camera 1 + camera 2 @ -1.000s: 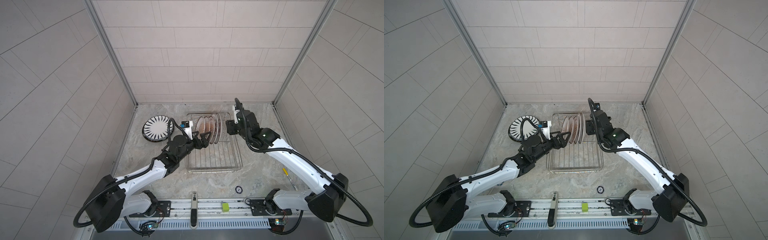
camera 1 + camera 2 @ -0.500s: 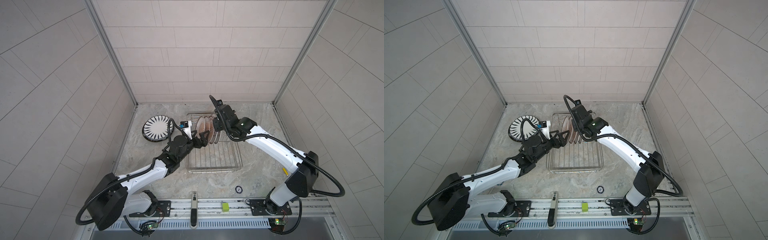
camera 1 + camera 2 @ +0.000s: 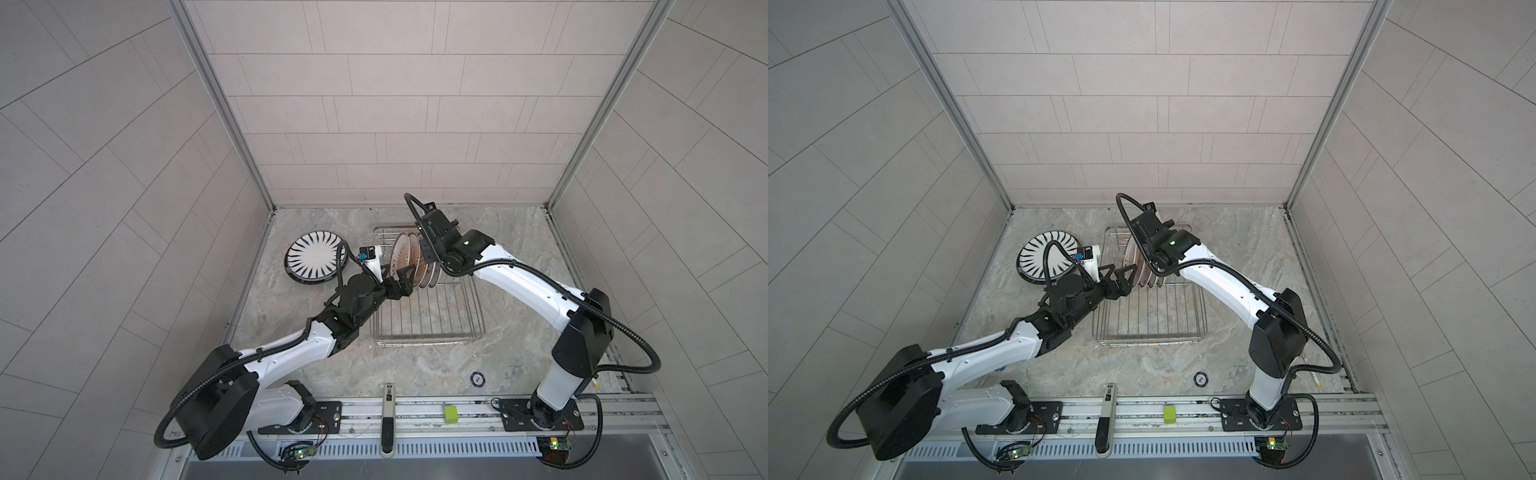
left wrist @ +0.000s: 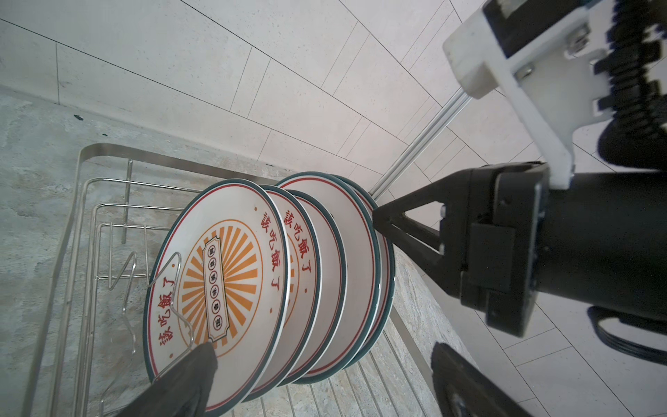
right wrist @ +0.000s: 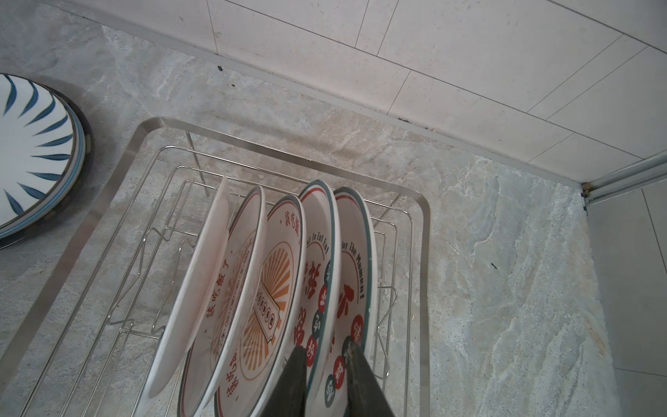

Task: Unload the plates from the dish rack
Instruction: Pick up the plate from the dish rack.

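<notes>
**Step in hand (judged):** securing a grip on one standing plate before lifting it out.

**Position of items:** The dish rack point(image 5: 274, 153) sits on the table point(image 3: 415, 374) near its far edge, about midway across. Five plates point(image 4: 231, 274) stand on edge across the rack's far end, close-packed and leaning on one another. A striped plate point(image 3: 316, 264) lies flat between the rack and the table's left edge.

**Grippers:** The right gripper point(image 5: 325, 352) reaches down over the row. Its jaws stand narrow, one finger on each side of the top rim of the chosen plate point(image 5: 319, 260), second from the row's right end. A sliver of gap shows beside one finger, so it cannot be told whether the pads bear on the rim. The left gripper point(image 4: 321, 350) sits low at the row's left end with its jaws wide apart and holding nothing. One finger point(image 4: 187, 379) is just beside the front plate's face and a wire prong point(image 4: 172, 289).

**Recommendations:**
- Seat the fingers well past the rim before lifting, since glazed ceramic will likely slip from a shallow pinch.
- Raise the plate in its own plane until it clears the prongs, and only then swing it away.
- The neighbours lean on it and may topple. The left gripper is well placed to steady them but should not nudge the front plate.
</notes>
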You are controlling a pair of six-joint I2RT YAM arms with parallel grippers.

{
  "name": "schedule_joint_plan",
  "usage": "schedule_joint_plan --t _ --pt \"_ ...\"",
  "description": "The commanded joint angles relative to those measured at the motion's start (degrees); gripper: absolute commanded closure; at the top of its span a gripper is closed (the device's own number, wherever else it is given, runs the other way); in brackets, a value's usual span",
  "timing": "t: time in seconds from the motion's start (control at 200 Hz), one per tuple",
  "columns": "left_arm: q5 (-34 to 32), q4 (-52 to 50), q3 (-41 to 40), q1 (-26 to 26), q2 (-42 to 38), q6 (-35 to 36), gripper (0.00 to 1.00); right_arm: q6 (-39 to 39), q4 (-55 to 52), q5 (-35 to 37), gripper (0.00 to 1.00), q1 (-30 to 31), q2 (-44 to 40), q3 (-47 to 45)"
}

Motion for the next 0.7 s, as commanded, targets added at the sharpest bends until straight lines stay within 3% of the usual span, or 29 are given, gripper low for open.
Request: schedule_joint_plan --t 0.0,0.175,0.696 --pt "-1.66 0.54 -0.71 0.39 -1.17 0.44 0.02 1.16 -2.67 2.96 0.79 0.44 1.60 2.28" --pt "-2.59 0.53 -1.33 0.41 -1.68 0.37 0.02 1.59 -4.06 4.91 0.82 0.70 4.22 4.15" --pt "-5.99 -0.73 -3.68 0.54 -4.53 0.54 0.02 4.05 -8.94 10.87 0.81 1.15 11.36 10.68"
